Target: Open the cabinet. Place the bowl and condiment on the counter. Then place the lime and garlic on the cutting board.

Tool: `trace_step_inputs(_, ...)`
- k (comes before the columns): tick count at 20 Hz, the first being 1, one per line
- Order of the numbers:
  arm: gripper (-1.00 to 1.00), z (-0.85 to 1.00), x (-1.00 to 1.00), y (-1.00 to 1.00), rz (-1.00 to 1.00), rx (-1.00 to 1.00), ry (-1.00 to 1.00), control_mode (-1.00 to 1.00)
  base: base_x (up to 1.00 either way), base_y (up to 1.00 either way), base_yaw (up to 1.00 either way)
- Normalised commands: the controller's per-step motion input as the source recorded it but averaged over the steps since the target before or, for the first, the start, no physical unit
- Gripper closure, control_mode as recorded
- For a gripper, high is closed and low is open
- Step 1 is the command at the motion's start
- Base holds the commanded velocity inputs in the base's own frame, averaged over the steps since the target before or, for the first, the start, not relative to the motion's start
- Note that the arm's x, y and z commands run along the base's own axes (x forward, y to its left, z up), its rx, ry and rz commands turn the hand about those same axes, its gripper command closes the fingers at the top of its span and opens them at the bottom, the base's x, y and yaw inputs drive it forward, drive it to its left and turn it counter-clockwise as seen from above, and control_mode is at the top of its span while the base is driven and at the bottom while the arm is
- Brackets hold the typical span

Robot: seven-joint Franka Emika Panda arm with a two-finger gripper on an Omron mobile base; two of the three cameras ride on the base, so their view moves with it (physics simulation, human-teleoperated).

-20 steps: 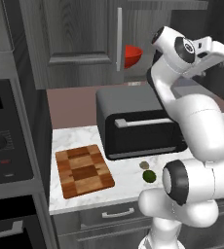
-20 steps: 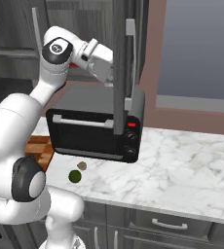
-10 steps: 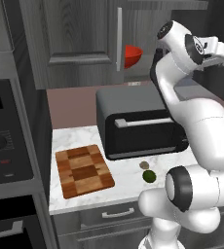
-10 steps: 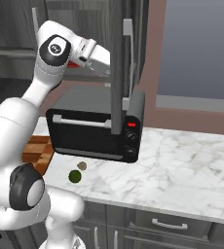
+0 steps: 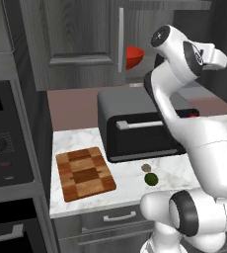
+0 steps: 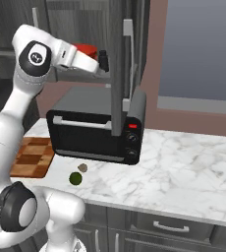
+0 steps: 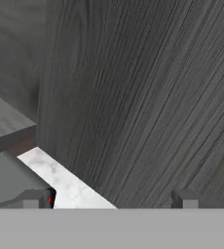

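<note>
Both fingers (image 7: 184,198) apart, facing cabinet (image 7: 143,97)

Plainly a home kitchen: marble counter (image 5: 81,137) carrying a black toaster oven (image 5: 135,126), dark wood-grain wall cabinet (image 5: 81,39) above, oven with dial (image 5: 2,143) alongside, drawers (image 6: 169,226) below.

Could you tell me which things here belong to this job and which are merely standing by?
Job: cabinet, bowl, counter, lime, garlic, cutting board.
Standing by: toaster oven, stove, drawers.
</note>
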Motion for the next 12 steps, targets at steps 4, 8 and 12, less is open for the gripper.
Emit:
trace_step_inputs(4, -1.0, 0.0, -0.12, 0.6, 0.13, 0.0, -0.11, -1.0, 0.0, 0.0, 0.0)
trace_step_inputs(8, -1.0, -0.08, -0.22, 0.4, 0.23, 0.05, -0.03, -1.0, 0.0, 0.0, 0.0)
trace_step_inputs(12, -1.0, -0.09, -0.32, 0.21, 0.28, 0.08, 0.0, -1.0, 0.0, 0.0, 0.0)
